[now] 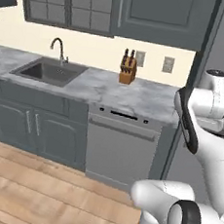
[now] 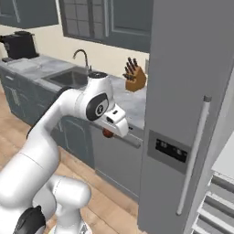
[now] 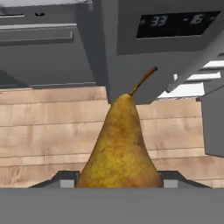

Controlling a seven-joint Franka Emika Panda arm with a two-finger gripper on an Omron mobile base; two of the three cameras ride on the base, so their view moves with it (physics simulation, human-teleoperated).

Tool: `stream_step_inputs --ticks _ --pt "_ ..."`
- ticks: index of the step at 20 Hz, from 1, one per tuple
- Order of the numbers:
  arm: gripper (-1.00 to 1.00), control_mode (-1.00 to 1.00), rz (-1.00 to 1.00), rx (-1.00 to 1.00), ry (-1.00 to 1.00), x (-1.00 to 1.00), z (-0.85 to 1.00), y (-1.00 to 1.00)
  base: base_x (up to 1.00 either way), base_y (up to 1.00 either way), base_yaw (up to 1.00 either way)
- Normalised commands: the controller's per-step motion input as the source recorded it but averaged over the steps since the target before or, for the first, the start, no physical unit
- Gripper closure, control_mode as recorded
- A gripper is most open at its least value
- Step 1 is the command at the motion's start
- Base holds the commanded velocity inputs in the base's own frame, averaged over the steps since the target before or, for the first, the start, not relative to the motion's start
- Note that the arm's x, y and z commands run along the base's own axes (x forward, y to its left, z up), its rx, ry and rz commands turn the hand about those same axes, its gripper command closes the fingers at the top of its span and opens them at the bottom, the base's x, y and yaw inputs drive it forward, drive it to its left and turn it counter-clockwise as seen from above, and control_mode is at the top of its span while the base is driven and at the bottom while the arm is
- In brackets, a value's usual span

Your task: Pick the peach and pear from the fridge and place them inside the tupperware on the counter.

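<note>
free: counter mid | blocked: knife block

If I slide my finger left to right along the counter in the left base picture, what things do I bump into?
Curved silver faucet → dark sunken sink basin → brown wooden knife block → white robot arm.

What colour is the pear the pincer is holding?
Golden yellow-brown with fine russet speckling and a thin brown stem; the pear shows best in the hand view.
</note>
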Motion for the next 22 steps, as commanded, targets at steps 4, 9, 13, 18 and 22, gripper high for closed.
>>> stream_step_inputs --ticks 4,9,13,18,22 --pt "1.0 1.0 0.0 0.0 0.0 0.0 0.0 0.0 -0.62 0.75 0.73" --pt "1.0 1.0 0.0 0.0 0.0 0.0 0.0 0.0 -0.79 0.52 0.57" --pt "1.0 1.0 0.0 0.0 0.0 0.0 0.0 0.0 -0.23 0.66 0.23" --pt "1.0 1.0 0.0 0.0 0.0 0.0 0.0 0.0 0.92 0.94 -0.01" --pt "1.0 1.0 0.0 0.0 0.0 0.0 0.0 0.0 1.0 0.83 -0.03"
